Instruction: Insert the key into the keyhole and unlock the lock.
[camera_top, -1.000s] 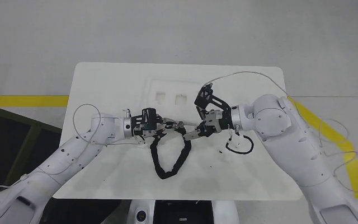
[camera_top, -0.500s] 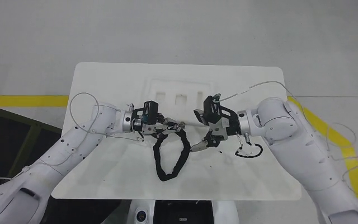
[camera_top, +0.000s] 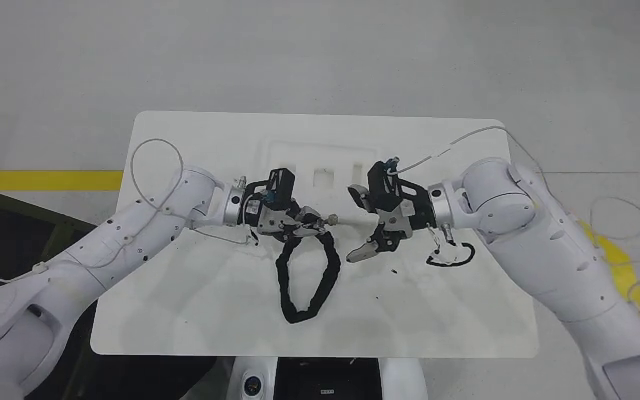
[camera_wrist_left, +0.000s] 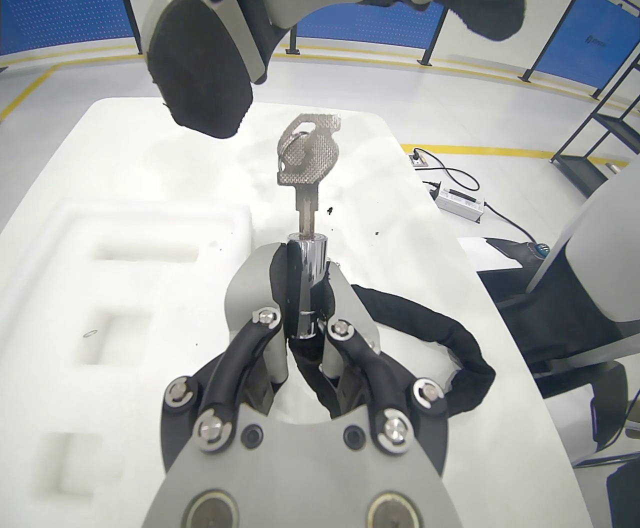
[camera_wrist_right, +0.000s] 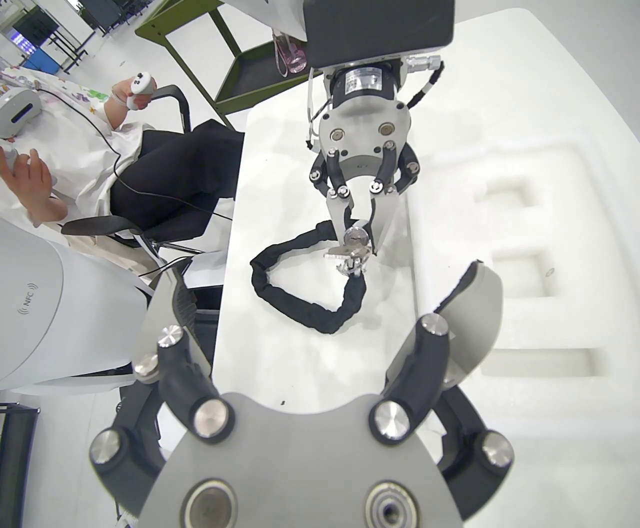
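Note:
My left gripper (camera_wrist_left: 305, 260) is shut on the chrome lock cylinder (camera_wrist_left: 306, 290), holding it well above the table. A silver key (camera_wrist_left: 307, 160) with a ring sticks out of the keyhole. The lock's black fabric-covered chain (camera_top: 300, 285) loops down toward the table's front edge. My right gripper (camera_top: 365, 250) is open and hangs a short way to the right of the key, touching nothing. The right wrist view looks between its spread fingers (camera_wrist_right: 470, 300) at the left gripper (camera_wrist_right: 359, 235), the key (camera_wrist_right: 345, 255) and the chain (camera_wrist_right: 300, 305).
A white foam tray (camera_top: 290, 160) with rectangular recesses lies at the back of the white table (camera_top: 200, 320). A black cable loop (camera_top: 450, 258) hangs from the right arm's wrist. Small dark specks dot the surface near the lock.
My right gripper was at the key a second ago and has drawn back to the right, away from it. The left arm has shifted the lock slightly to the right.

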